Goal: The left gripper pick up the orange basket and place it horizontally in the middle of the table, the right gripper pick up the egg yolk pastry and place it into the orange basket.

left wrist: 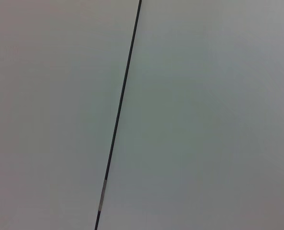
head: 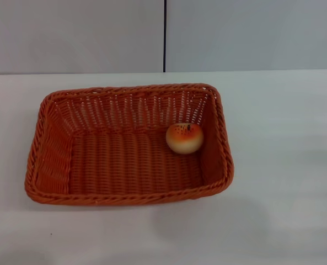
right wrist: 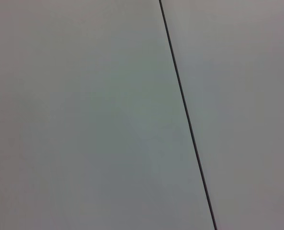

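The orange basket (head: 124,182) lies lengthwise across the middle of the white table (head: 284,138) in the head view. Inside it, near its right end wall, rests the egg yolk pastry (head: 185,138), a small round bun with a browned, speckled top. Neither gripper shows in any view. Both wrist views hold only a plain grey wall with a thin dark seam (left wrist: 120,110) (right wrist: 187,115).
A grey wall (head: 75,33) with a vertical dark seam (head: 165,33) rises behind the table's far edge. White tabletop stretches to the left, right and front of the basket.
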Robot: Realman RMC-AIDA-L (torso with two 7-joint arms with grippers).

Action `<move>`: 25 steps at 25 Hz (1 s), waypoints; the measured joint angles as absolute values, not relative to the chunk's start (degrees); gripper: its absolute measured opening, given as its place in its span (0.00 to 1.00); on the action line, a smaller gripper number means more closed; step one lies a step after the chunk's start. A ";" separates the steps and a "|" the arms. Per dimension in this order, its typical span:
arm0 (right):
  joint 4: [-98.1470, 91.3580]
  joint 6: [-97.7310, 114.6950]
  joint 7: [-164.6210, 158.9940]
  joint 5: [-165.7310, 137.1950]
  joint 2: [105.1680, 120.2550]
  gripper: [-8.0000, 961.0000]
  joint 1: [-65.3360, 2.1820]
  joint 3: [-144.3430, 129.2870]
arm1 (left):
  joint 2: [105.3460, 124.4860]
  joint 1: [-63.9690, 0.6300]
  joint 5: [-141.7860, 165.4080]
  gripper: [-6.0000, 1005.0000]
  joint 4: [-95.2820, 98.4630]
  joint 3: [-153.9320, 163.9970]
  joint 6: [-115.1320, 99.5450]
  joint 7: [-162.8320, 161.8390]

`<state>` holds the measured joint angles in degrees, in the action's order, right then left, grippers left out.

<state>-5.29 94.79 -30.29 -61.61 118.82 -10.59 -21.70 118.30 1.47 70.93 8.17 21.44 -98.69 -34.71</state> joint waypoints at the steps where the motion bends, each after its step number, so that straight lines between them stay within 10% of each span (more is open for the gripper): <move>1: -5.29 94.59 -30.28 -61.60 118.82 0.60 -10.64 -21.70 | 118.30 1.43 70.93 0.61 8.17 21.44 -98.69 -34.71; 25: -5.18 92.97 -30.23 -61.61 118.90 0.60 -11.25 -21.71 | 118.30 1.41 70.66 0.61 7.38 21.44 -98.17 -33.10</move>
